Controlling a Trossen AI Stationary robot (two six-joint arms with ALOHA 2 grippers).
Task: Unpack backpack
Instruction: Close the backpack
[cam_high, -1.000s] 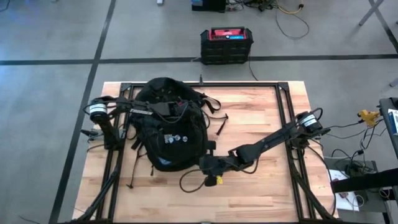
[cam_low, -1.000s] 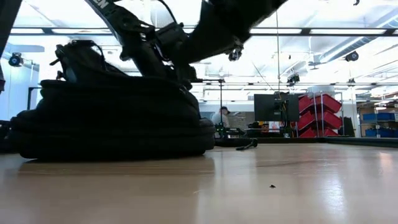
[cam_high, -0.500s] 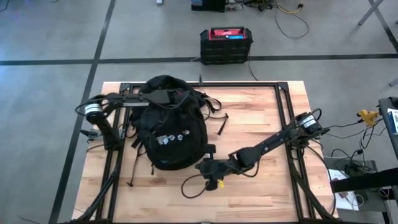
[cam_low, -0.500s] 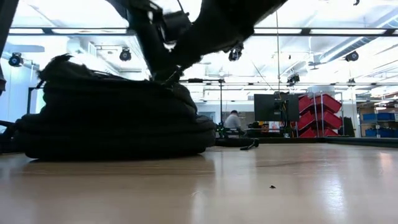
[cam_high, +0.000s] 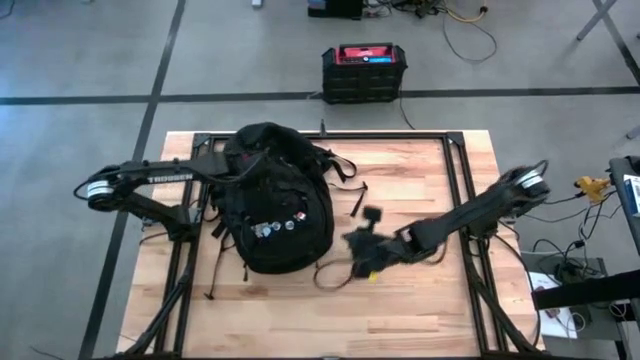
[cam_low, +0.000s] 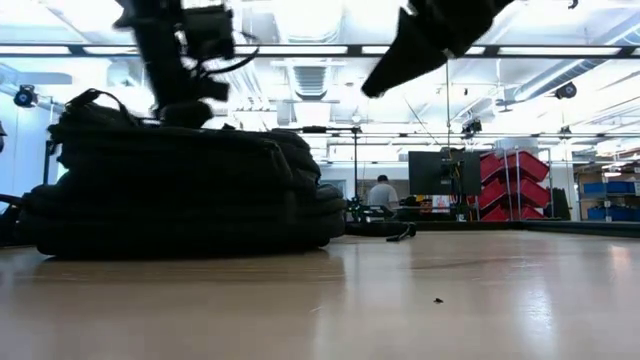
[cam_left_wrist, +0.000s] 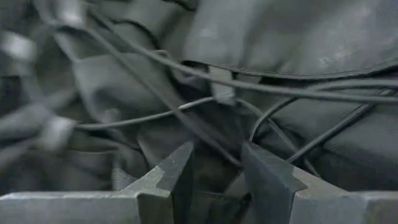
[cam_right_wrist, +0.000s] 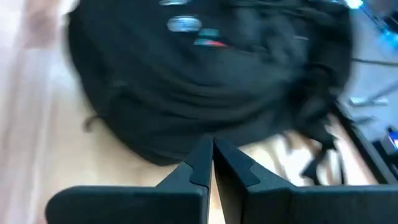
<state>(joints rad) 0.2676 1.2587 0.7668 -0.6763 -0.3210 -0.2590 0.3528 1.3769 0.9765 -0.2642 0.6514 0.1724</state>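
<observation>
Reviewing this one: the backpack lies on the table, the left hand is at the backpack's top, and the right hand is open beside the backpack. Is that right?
One thing is off: the right hand is shut, its fingers pressed together in the right wrist view. The rest holds: the backpack lies on the table and the left hand is at its top.

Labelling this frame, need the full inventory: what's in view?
backpack: 1, black, lying left of centre on the table
table: 1, light wood with black frame
crate: 1, black with red top, on the floor beyond the table
person: 1, far back in the room, low view
left gripper: dark, fingers apart, at the backpack's top among its cords
right gripper: dark, shut, empty, above the table right of the backpack
</observation>
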